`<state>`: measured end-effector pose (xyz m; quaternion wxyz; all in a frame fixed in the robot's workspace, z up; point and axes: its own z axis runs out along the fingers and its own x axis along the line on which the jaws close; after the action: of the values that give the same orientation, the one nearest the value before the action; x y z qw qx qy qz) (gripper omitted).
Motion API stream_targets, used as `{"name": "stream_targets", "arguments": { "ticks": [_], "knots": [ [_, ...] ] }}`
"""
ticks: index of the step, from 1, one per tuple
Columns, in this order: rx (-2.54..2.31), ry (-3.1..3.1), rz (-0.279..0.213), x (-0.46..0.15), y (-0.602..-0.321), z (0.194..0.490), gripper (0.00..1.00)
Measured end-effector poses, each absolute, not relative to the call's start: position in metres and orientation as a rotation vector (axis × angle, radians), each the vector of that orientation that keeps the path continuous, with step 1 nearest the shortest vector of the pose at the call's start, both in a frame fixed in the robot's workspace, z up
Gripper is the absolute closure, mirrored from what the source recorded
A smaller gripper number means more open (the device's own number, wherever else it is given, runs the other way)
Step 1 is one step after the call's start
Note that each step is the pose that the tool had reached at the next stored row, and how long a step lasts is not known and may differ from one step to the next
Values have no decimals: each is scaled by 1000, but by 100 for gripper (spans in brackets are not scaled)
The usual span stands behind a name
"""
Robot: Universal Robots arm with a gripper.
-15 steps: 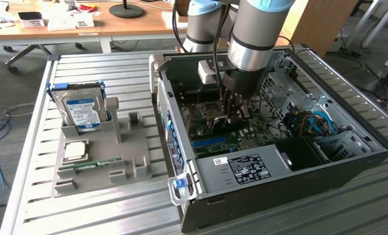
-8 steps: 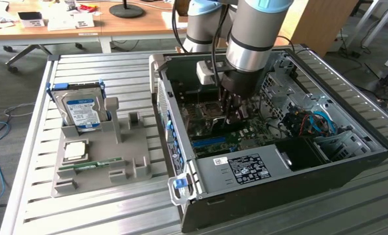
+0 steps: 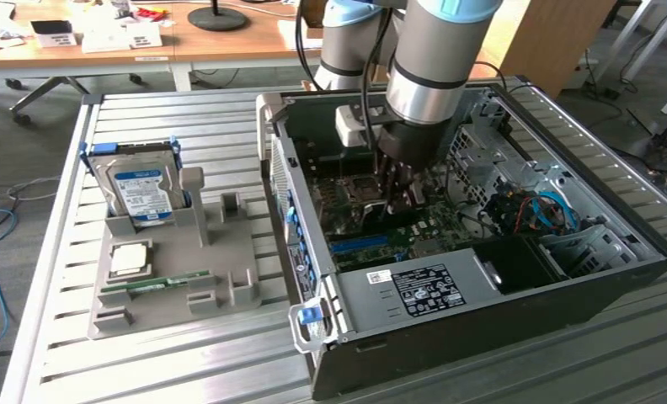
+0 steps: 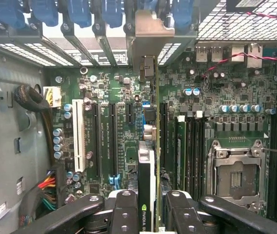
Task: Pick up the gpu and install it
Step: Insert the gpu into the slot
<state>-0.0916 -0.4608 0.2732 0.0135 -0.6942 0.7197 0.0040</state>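
Two thick silver-grey cylindrical segments of the arm (image 3: 429, 63) are being seen in the exterior view, each one being closed by a light blue cap at its joint. A black band is running around the lower segment, and a dark wrist part is hanging under it. A small white box is being carried on its side, and a black cable is being led along the arm. The pincer (image 4: 146, 207) is being formed by black metal links, with round silver screws being shown on them.
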Motion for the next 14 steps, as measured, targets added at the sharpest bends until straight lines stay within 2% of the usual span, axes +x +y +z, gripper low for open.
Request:
{"name": "stream_targets", "arguments": {
  "ticks": [14],
  "knots": [
    [-2162, 2242, 13, -96, -462, 273, 73]
  ]
}}
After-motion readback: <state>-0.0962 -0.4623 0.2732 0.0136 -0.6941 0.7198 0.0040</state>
